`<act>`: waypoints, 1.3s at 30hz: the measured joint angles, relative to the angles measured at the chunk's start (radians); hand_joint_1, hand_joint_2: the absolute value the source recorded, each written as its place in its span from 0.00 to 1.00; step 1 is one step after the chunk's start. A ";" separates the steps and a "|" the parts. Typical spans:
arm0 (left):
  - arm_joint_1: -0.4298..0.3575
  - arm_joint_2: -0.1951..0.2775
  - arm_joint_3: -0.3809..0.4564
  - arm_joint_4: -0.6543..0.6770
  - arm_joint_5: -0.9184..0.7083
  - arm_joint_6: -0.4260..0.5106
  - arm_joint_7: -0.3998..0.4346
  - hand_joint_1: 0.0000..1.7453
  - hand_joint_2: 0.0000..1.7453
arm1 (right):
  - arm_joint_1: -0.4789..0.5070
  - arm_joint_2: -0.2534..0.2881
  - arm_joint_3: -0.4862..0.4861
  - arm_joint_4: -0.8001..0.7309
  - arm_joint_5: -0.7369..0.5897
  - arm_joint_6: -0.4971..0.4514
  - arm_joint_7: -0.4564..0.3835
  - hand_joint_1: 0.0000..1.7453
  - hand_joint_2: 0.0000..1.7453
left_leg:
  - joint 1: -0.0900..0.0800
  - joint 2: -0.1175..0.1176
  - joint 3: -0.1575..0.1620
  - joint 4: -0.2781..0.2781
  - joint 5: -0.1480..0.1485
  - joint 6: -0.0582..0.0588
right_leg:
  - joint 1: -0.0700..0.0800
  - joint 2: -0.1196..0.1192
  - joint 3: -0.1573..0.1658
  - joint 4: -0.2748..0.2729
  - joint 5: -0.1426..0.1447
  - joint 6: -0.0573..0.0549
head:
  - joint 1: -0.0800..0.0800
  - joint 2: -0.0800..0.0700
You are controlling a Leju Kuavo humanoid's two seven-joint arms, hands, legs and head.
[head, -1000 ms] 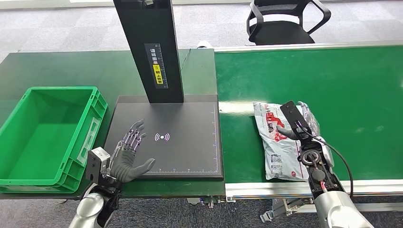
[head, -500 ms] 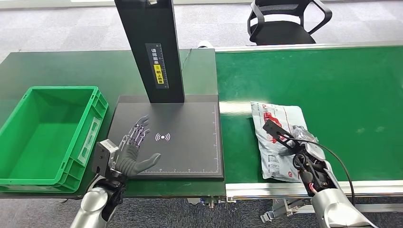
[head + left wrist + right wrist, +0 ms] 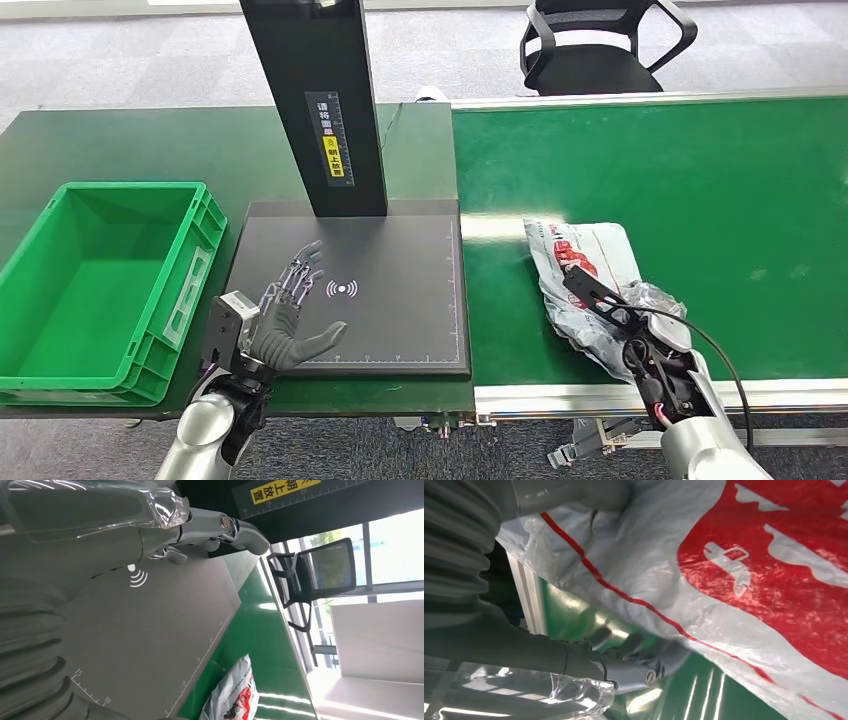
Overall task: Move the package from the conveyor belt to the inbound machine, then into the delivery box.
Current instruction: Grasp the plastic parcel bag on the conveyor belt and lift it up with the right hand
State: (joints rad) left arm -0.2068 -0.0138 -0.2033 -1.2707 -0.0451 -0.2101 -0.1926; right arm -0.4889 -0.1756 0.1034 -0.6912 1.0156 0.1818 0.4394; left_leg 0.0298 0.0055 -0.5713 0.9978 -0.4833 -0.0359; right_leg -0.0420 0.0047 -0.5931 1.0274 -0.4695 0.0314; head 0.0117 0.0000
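Observation:
The package (image 3: pixel 583 262), a grey plastic mailer with red print, lies on the green conveyor belt (image 3: pixel 720 190) near its front edge. My right hand (image 3: pixel 640 335) grips its near end, which is crumpled and bunched up around the fingers. Close up, the package (image 3: pixel 749 580) lies across the hand with the thumb (image 3: pixel 624 667) over it. My left hand (image 3: pixel 290 318) hovers open, fingers spread, over the front left of the inbound machine's black scan plate (image 3: pixel 400 320). Past the fingers (image 3: pixel 210 525) I see the plate (image 3: pixel 150 630) and the package (image 3: pixel 235 695).
The green delivery box (image 3: pixel 190 290) stands to the left of the plate. The machine's black column (image 3: pixel 320 110) rises behind the plate. An office chair (image 3: pixel 600 45) stands beyond the belt. A metal rail (image 3: pixel 560 395) edges the belt's front.
My right hand has turned and closed on the package's near end, crumpling and raising it; the package shifted slightly left. My left hand crept forward over the plate.

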 joint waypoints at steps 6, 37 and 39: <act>0.002 0.000 0.000 0.000 -0.006 0.010 -0.001 0.00 1.00 | -0.001 0.008 -0.021 0.000 -0.001 0.021 -0.041 1.00 1.00 | 0.000 0.000 0.000 0.000 0.000 0.000 | 0.000 0.000 0.000 0.000 0.000 0.000 | 0.000 0.000; 0.057 0.010 0.023 -0.046 -0.006 0.011 -0.007 0.00 1.00 | -0.030 0.034 -0.031 0.024 -0.059 0.036 -0.155 1.00 1.00 | 0.000 0.000 0.000 0.000 0.000 0.000 | 0.000 0.000 0.000 0.000 0.000 0.000 | 0.000 0.000; 0.064 0.010 0.027 -0.052 -0.006 0.011 -0.010 0.00 1.00 | -0.029 0.035 -0.031 0.023 -0.072 0.016 -0.184 1.00 1.00 | 0.000 0.000 0.000 0.000 0.000 0.000 | 0.000 0.000 0.000 0.000 0.000 0.000 | 0.000 0.000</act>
State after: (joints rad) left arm -0.1433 -0.0042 -0.1766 -1.3229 -0.0511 -0.1987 -0.2023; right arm -0.5183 -0.1409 0.0727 -0.6681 0.9436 0.1975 0.2553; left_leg 0.0298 0.0057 -0.5716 0.9976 -0.4833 -0.0359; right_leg -0.0420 0.0048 -0.5929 1.0277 -0.4695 0.0314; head 0.0116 0.0000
